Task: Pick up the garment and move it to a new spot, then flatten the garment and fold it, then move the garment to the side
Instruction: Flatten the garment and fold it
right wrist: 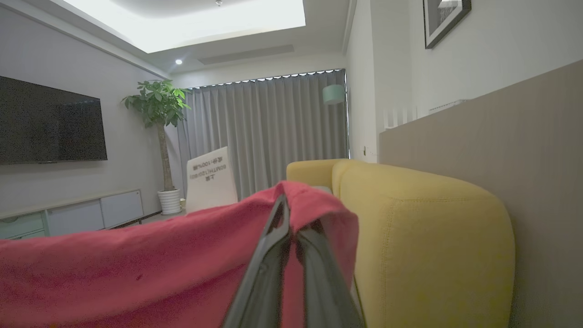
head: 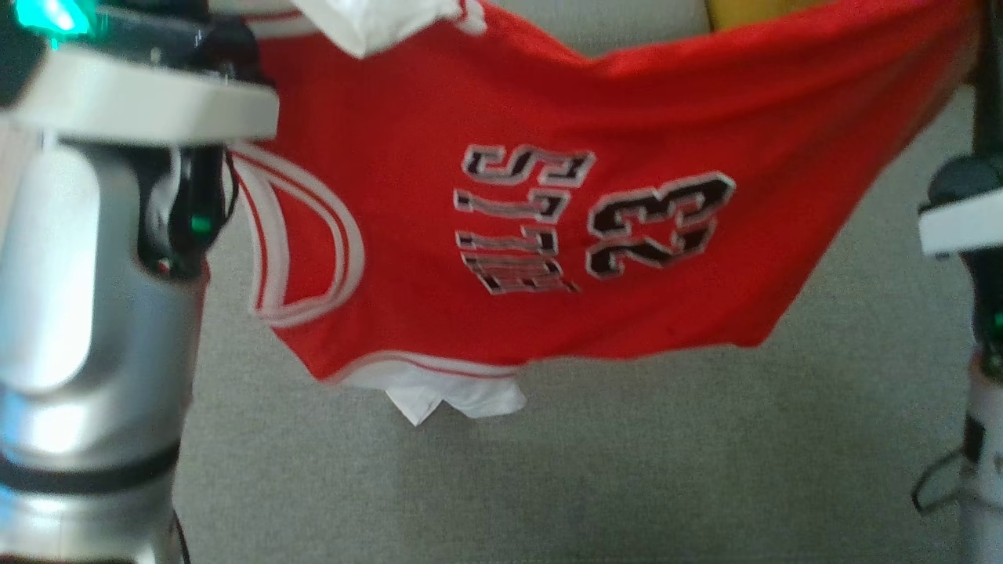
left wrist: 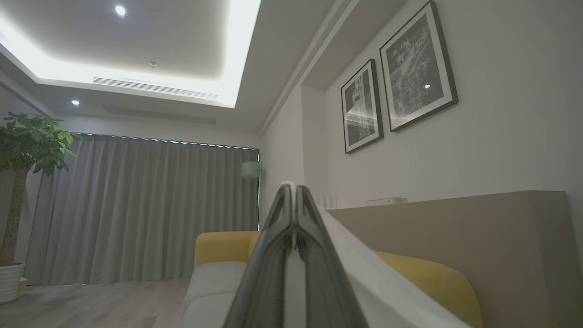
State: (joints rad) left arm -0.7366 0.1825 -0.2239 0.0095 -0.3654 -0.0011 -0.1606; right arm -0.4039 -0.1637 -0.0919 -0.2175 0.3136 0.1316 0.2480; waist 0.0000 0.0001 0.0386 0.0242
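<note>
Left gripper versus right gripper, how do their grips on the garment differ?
The left gripper pinches a white part of the garment; the right gripper pinches a red part. Cloth trails beside the left gripper's tips but drapes over the right gripper's tips. Both are shut, holding it up.

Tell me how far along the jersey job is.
Done: the red jersey is picked up, hanging stretched between the left end effector and right end effector, both shut on it, above the grey cushion. In hand: the move to a new spot. Left: laying it down, flattening, folding, moving it aside.
</note>
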